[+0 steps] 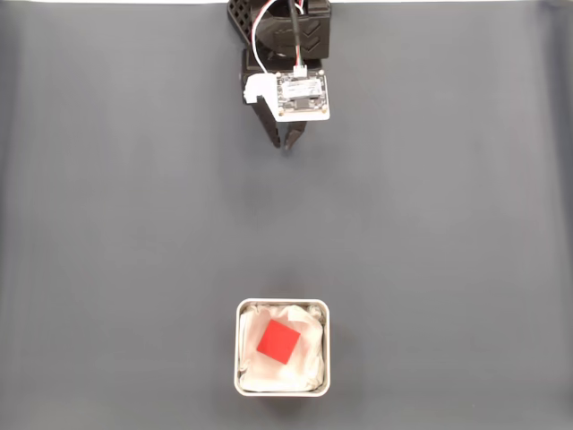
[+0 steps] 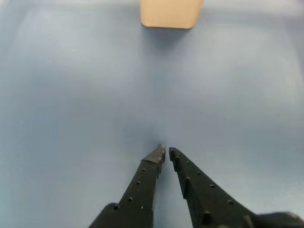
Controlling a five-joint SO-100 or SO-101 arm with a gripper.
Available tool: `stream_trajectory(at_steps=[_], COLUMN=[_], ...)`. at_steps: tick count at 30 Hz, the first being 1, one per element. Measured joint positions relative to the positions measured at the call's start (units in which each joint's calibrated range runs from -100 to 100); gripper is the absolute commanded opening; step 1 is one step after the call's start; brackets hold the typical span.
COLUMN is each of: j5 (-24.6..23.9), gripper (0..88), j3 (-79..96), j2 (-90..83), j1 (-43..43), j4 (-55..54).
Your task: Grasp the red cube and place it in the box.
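Surface: a plain dark grey table point(image 1: 116, 224), matte, bare between the arm and the container; it reads bluish in the wrist view.

Arm: black, entering from the top edge of the fixed view, carrying a small white circuit-board module point(image 1: 302, 95) with white and red wires point(image 1: 269, 31) looping up to it.

Gripper point(image 1: 285, 141): two black fingers pointing down the fixed view, tips nearly together. In the wrist view the gripper point(image 2: 166, 152) shows the fingertips a narrow slit apart, with nothing between them. It is well apart from the container, with only bare table between.

Box point(image 1: 326, 345): small, square, pale grey rim, rounded corners, near the bottom centre of the fixed view. It holds a crumpled white paper-like lining point(image 1: 304, 367). In the wrist view the box point(image 2: 170, 13) appears at the top edge as a pale beige, blurred block; its inside cannot be seen from there.

Red cube point(image 1: 278, 342): bright red, matte, plain top face, turned at an angle to the box walls. It lies inside the box on the lining, slightly left of centre, with white lining visible on all sides of it.
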Motion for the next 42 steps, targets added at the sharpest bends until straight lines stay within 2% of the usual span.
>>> stream_trajectory(at_steps=[6, 12, 42], j5=[-3.1, -3.0, -2.3], gripper=[0.0, 0.0, 0.3], j3=[0.0, 0.0, 0.0], j2=[-1.1, -1.8, -1.9], j1=[-0.8, -0.8, -0.8], j4=[7.2, 11.7, 12.1])
